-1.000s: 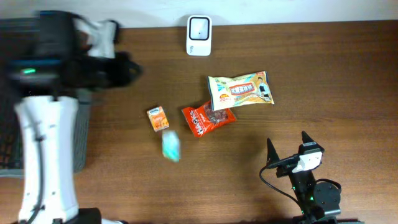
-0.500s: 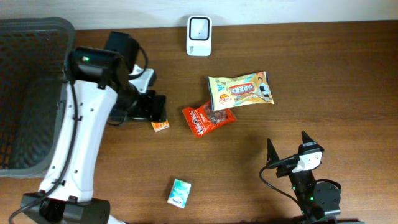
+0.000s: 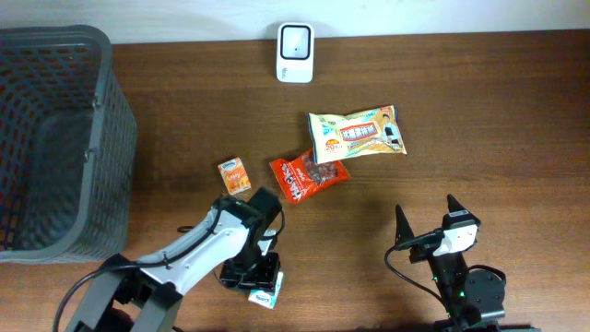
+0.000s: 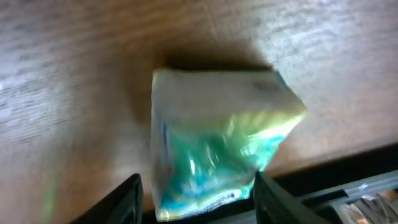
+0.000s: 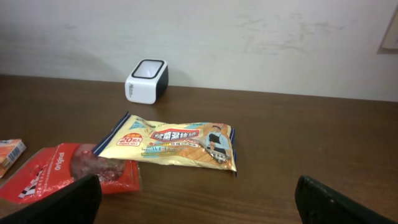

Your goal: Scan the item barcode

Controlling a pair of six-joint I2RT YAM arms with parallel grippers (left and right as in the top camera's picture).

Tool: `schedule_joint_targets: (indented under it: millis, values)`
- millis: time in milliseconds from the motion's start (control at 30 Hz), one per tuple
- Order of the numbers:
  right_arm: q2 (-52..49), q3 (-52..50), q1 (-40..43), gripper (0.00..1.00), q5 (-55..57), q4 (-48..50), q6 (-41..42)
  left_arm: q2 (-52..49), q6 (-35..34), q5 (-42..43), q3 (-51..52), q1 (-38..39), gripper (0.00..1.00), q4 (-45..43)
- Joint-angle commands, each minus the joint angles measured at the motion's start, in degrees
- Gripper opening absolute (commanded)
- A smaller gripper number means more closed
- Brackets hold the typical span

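At the far left a dark mesh basket (image 3: 55, 138) stands on the tabletop (image 3: 516, 111). Right of it, at the near edge, the left gripper (image 3: 258, 277) is down over a small teal packet (image 3: 265, 295), which lies flat on the wood, well apart from everything else. In the left wrist view the fingers (image 4: 127, 196) stand apart on either side of the packet's near end, close against its sides. Whether they already press on it I cannot tell, and the view is blurred.

Farther back sit a small orange box (image 3: 234, 175) and a red pouch (image 3: 309, 175). The pouch's far corner is tucked against a yellow snack bag (image 3: 357, 134). The white scanner (image 3: 295, 53) stands at the far edge, its window facing up. At the near right the right gripper (image 3: 424, 207) rests idle, fingers spread wide and holding nothing.

The step in hand looks like the pick-up of the packet, so the scan itself is not yet begun. The next move calls for a firm close across the soft wrapper and a clean lift. Then comes a long carry to the far edge, past the box and pouch, with the barcode side turned toward the scanner window. No barcode shows from here, so the packet may need turning.
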State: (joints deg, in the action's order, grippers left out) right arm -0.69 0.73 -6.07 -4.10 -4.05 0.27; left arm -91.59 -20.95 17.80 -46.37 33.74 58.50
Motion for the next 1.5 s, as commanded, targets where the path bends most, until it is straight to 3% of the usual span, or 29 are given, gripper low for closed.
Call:
schedule_joint_targets:
  millis: [0, 33, 67, 100, 133, 200, 267, 333, 400, 467, 500, 533, 567, 667, 733, 867, 900, 933, 967, 1033, 1067, 1133, 1200, 1233, 1300, 1367, 1400, 1433, 1467]
  values:
    - [0.3, -0.4, -0.3, 0.98, -0.1, -0.2, 0.6, 0.1, -0.7, 0.2, 2.5, 0.1, 0.45, -4.0]
    - [0.3, -0.4, -0.3, 0.98, -0.1, -0.2, 0.6, 0.1, -1.0, -1.4, 2.5, 0.1, 0.44, -4.0]
    - [0.3, -0.4, -0.3, 0.99, -0.1, -0.2, 0.6, 0.1, -2.0, -4.5, 2.5, 0.1, 0.33, -4.0]
    - [0.3, -0.4, -0.3, 0.98, -0.1, -0.2, 0.6, 0.1, -2.5, -6.4, 2.5, 0.1, 0.09, -4.9]
    - [0.3, -0.4, -0.3, 0.98, -0.1, -0.2, 0.6, 0.1, -2.6, -6.7, 2.5, 0.1, 0.00, -8.4]
    - [0.3, -0.4, -0.3, 0.99, -0.1, -0.2, 0.6, 0.1, -2.8, -6.3, -0.2, -0.3, 0.00, -12.9]
    - [0.3, -0.4, -0.3, 0.98, -0.1, -0.2, 0.6, 0.1, -2.3, -7.5, -11.2, -2.1, 0.00, -14.1]
    - [0.3, -0.4, -0.3, 0.98, -0.1, -0.2, 0.6, 0.1, -2.2, -21.5, -20.1, -3.9, 0.00, -18.2]
    - [0.3, -0.4, -0.3, 0.98, -0.1, -0.2, 0.6, -0.5, -2.2, -25.0, -20.9, -6.3, 0.00, -24.4]
    - [0.3, -0.4, -0.3, 0.98, -0.1, -0.2, 0.6, -3.6, -4.3, -25.1, -20.6, -6.6, 0.00, -24.2]
    - [0.3, -0.4, -0.3, 0.99, -0.1, -0.2, 0.6, -5.0, -4.3, -25.2, -20.6, -6.6, 0.09, -24.2]
    - [0.3, -0.4, -0.3, 0.99, -0.1, -0.2, 0.6, -6.7, -4.3, -25.2, -20.6, -6.7, 0.42, -24.2]
    - [0.3, -0.4, -0.3, 0.99, -0.1, -0.2, 0.6, -7.4, -4.3, -25.2, -20.6, -6.7, 0.66, -24.3]
    - [0.3, -0.4, -0.3, 0.99, -0.1, -0.2, 0.6, -4.8, -3.4, -25.2, -25.0, -8.0, 0.91, -22.3]
    - [0.3, -0.4, -0.3, 0.98, -0.1, -0.2, 0.6, -0.3, -3.2, -25.1, -32.4, -11.2, 0.99, -16.9]
    - [0.3, -0.4, -0.3, 0.99, -2.3, 3.7, 0.7, 9.6, -3.2, -25.2, -39.0, -19.1, 0.99, -6.8]
    - [0.3, -0.4, -0.3, 0.99, -10.1, 9.0, 3.1, 10.3, -3.2, -25.2, -39.0, -19.7, 0.99, -5.7]
    - [0.3, -0.4, -0.3, 0.98, -27.6, 16.9, 9.4, 10.6, -3.2, -25.2, -39.0, -20.0, 0.99, -4.1]
    - [0.3, -0.4, -0.3, 0.98, -38.0, 18.6, 10.8, 10.6, -3.2, -25.2, -39.0, -20.0, 0.99, -2.8]
    - [0.3, -0.3, -0.3, 0.99, -37.0, 32.9, 14.1, 10.6, -3.2, -25.2, -39.0, -20.0, 0.99, -2.4]
    - [0.3, 1.6, -0.3, 0.99, -29.1, 35.8, 16.4, 10.6, -3.2, -25.2, -39.0, -20.0, 0.99, -2.4]
    - [-2.6, 10.9, -0.3, 0.99, -19.9, 28.7, 12.1, 10.6, -3.2, -25.2, -39.0, -20.0, 0.99, -2.4]
    - [-13.1, 25.9, -0.3, 0.99, -16.2, 10.9, 4.3, 10.6, -3.2, -25.2, -39.0, -20.0, 0.99, -2.4]
    - [-24.4, 38.6, -0.3, 0.99, -11.0, -4.5, 4.2, 10.6, -3.2, -25.2, -39.0, -20.0, 0.99, -2.4]
    - [-43.3, 55.6, -0.3, 0.99, -13.7, -22.8, 4.2, 10.6, -3.2, -25.1, -39.0, -20.0, 0.99, -2.4]
    - [-56.2, 63.8, -0.3, 0.99, -33.1, -30.7, 4.7, 10.6, -3.2, -25.2, -39.0, -20.0, 0.99, -2.4]
    - [-63.2, 65.1, -0.3, 0.98, -42.9, -29.8, 4.7, 10.6, -3.2, -25.1, -39.0, -20.0, 0.99, -2.4]
    - [-71.4, 65.3, -0.3, 0.99, -45.2, -23.7, 12.2, 10.6, -3.2, -25.1, -39.0, -20.0, 0.99, -2.4]
    - [-75.4, 65.8, -0.3, 0.90, -40.2, -22.7, 21.8, 10.6, -3.2, -25.2, -39.0, -20.0, 0.99, -2.4]
